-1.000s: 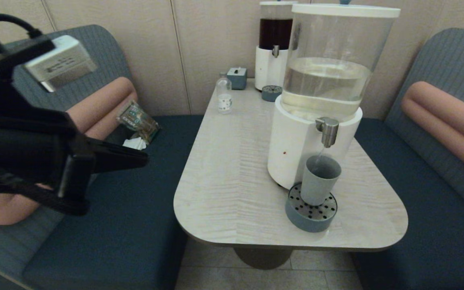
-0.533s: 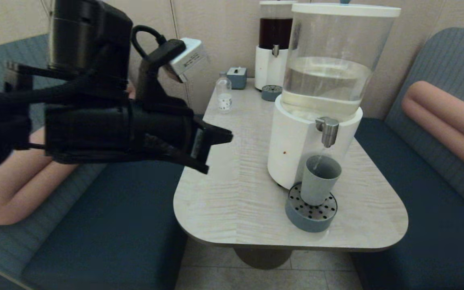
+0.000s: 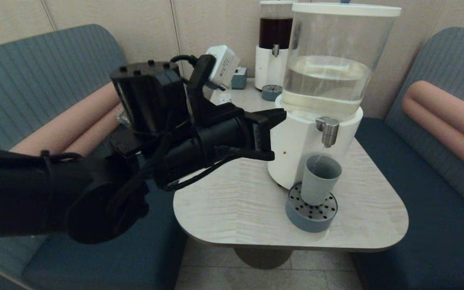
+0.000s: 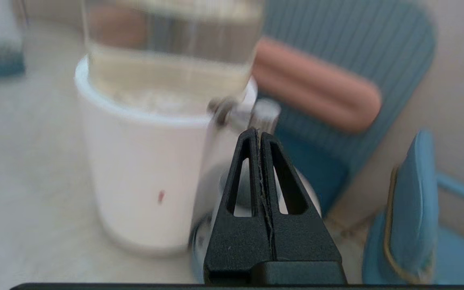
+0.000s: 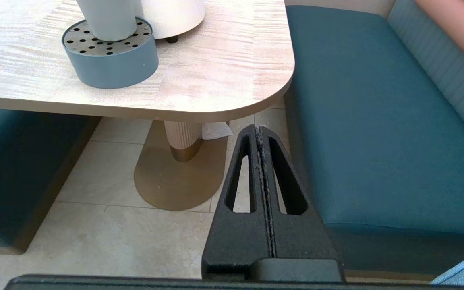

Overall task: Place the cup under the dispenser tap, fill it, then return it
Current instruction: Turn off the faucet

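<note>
Upright on the round perforated drip tray (image 3: 311, 213), the plain grey-blue cup (image 3: 320, 180) stands directly under the steel dispenser tap (image 3: 328, 130). One cup, two dispensers: pale (image 3: 328, 80) near, dark-red (image 3: 275, 44) far. The right wrist view shows the table's pedestal (image 5: 183, 141) and the right gripper (image 5: 261, 133), pressed closed, empty. The left gripper (image 3: 274, 133), likewise closed and empty, hovers left of the tap.
</note>
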`<state>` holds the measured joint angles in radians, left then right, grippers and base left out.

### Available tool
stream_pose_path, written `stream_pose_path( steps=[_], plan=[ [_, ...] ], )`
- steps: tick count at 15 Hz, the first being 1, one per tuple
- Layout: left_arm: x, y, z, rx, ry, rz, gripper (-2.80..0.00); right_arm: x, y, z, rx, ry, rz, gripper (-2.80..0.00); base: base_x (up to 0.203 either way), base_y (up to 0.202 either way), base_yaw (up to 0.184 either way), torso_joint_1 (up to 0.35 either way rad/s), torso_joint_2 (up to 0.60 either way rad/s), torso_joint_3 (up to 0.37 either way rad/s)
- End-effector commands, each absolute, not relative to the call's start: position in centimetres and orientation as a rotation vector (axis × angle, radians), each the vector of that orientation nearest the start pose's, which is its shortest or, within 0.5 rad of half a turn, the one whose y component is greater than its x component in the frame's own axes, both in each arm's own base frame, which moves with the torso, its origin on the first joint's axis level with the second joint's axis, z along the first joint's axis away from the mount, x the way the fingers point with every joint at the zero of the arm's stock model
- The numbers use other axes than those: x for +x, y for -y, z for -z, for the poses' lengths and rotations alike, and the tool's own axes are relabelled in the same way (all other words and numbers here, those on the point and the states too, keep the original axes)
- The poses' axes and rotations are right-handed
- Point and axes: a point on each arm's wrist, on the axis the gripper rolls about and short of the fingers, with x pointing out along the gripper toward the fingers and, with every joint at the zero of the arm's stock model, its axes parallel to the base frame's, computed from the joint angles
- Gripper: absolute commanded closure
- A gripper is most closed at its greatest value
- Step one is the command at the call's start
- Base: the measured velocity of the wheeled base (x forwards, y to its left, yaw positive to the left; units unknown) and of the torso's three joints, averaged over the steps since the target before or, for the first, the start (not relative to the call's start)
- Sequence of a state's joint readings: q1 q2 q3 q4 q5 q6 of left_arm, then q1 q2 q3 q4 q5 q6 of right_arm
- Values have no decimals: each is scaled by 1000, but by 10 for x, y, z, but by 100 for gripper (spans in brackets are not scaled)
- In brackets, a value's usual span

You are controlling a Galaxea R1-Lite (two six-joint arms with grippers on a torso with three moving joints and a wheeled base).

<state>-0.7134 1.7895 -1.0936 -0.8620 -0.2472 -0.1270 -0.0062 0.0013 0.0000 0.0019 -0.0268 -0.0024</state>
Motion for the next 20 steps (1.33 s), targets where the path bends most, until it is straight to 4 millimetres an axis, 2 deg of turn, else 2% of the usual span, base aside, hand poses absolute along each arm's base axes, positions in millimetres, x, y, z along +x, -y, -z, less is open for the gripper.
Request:
stream_pose_path(
  steps=[1, 4, 6, 8, 11, 15, 20],
  plan=[
    [263, 237, -243, -205, 280, 976, 0, -22, 0, -75, -3, -5, 32, 0, 0, 0, 0, 0, 0, 0],
    [268, 241, -214, -246, 409, 945, 0, -22, 0, -75, -3, -5, 32, 0, 0, 0, 0, 0, 0, 0],
    [264, 237, -186, -231, 318, 937, 0, -22, 0, -75, -3, -6, 33, 0, 0, 0, 0, 0, 0, 0],
    [262, 234, -172, -219, 264, 930, 0, -23, 0, -75, -3, -5, 32, 0, 0, 0, 0, 0, 0, 0],
    [270, 242, -164, -223, 251, 937, 0, -22, 0, -75, -3, -6, 33, 0, 0, 0, 0, 0, 0, 0],
    [297, 266, -176, -254, 366, 940, 0, -22, 0, -75, -3, -6, 34, 0, 0, 0, 0, 0, 0, 0],
    [314, 286, -162, -254, 380, 946, 0, -22, 0, -75, -3, -6, 32, 0, 0, 0, 0, 0, 0, 0]
  ],
)
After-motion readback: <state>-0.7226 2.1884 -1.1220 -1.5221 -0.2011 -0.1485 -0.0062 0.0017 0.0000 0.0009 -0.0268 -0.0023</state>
